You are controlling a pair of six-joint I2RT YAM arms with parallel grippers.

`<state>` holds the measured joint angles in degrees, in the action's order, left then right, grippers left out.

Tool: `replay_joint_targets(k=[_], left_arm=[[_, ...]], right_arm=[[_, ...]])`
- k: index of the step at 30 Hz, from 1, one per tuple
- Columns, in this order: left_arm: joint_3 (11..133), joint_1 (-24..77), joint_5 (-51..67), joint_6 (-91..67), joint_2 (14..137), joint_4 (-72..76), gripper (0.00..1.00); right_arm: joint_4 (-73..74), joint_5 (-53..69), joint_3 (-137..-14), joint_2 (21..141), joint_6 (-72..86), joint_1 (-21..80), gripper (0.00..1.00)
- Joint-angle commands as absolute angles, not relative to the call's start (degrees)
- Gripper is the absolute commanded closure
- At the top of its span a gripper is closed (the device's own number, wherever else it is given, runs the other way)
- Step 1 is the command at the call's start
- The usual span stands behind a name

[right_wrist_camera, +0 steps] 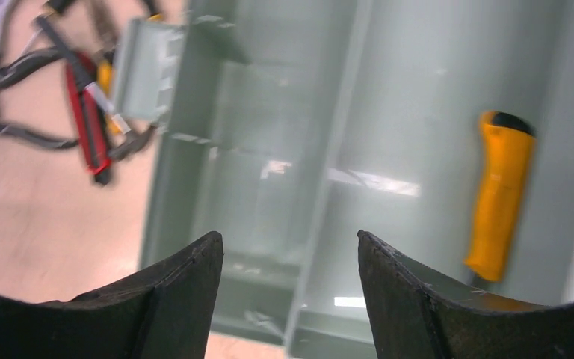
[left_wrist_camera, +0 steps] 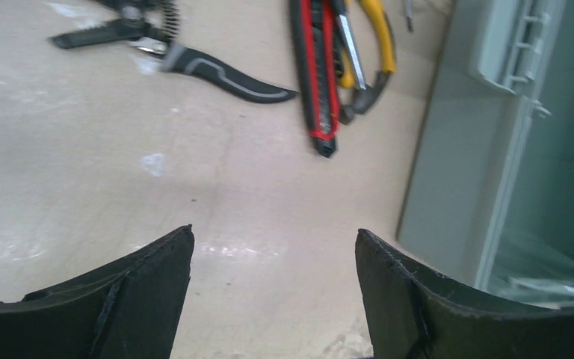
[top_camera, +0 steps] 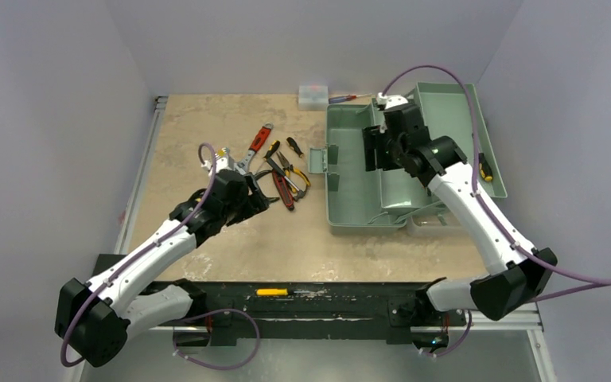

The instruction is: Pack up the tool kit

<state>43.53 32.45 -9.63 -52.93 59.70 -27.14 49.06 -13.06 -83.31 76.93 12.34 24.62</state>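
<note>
Top view: the toolbox [top_camera: 366, 195] lies open on the bench [top_camera: 207, 119] at 3 o'clock. Its hinged half is swung out toward 2 o'clock, and two yellow-handled tools lie in it. The loose tools [top_camera: 280, 167] sit in an overlapping heap at 10 o'clock, just beside the toolbox wall. The left arm [top_camera: 159, 239] reaches toward that heap. The right arm [top_camera: 469, 199] hangs over the toolbox.

Left wrist view: the left end effector [left_wrist_camera: 273, 232] is spread with nothing between its fingers, and bare bench shows below it. At 12 o'clock lie a red-and-black tool [left_wrist_camera: 318, 75] and yellow-handled pliers [left_wrist_camera: 377, 37], touching each other. A black-and-grey handle [left_wrist_camera: 224, 75] lies at 11 o'clock, and the toolbox wall rises at 3 o'clock.

Right wrist view: the right end effector [right_wrist_camera: 288, 235] is likewise spread and empty, looking down into the toolbox compartments. One yellow-handled tool rests at 3 o'clock.

Packing looks barely begun: two tools are inside and the heap is outside. The step in hand is probably the left arm's approach for a pick. Next it would need to advance toward 12 o'clock, come down astride a single handle, likely the red-and-black one, and close without snagging the pliers.
</note>
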Motion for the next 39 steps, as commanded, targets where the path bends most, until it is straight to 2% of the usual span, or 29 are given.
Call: replay_joint_targets(k=[1,5,12,21,27,34,39], left_arm=[[46.7,32.5,-24.6,-57.9,58.0,-36.0,0.24],[46.9,29.8,-30.7,-63.1,56.3,-42.1,0.29],[40.4,17.7,-26.1,-66.9,50.9,-40.3,0.31],[39.8,15.2,-30.3,-68.8,48.5,-43.5,0.31],[38.1,15.2,-29.1,-57.1,44.4,-41.4,0.32],[30.3,15.3,-15.6,-43.7,37.6,-30.3,0.30],[23.4,15.3,-10.2,-37.4,35.0,-21.8,0.30]], right_arm=[[46.7,-8.3,-86.3,78.6,13.0,33.7,0.35],[43.8,-7.1,-87.2,81.3,14.6,39.3,0.35],[38.2,-2.1,-92.3,90.2,14.2,46.1,0.33],[35.9,-2.3,-103.7,107.1,13.0,47.6,0.33],[40.3,-4.4,-115.7,119.5,11.5,47.6,0.33],[40.4,-7.5,-125.4,130.1,9.3,47.6,0.34],[38.3,-14.2,-129.5,135.1,8.0,47.6,0.34]])
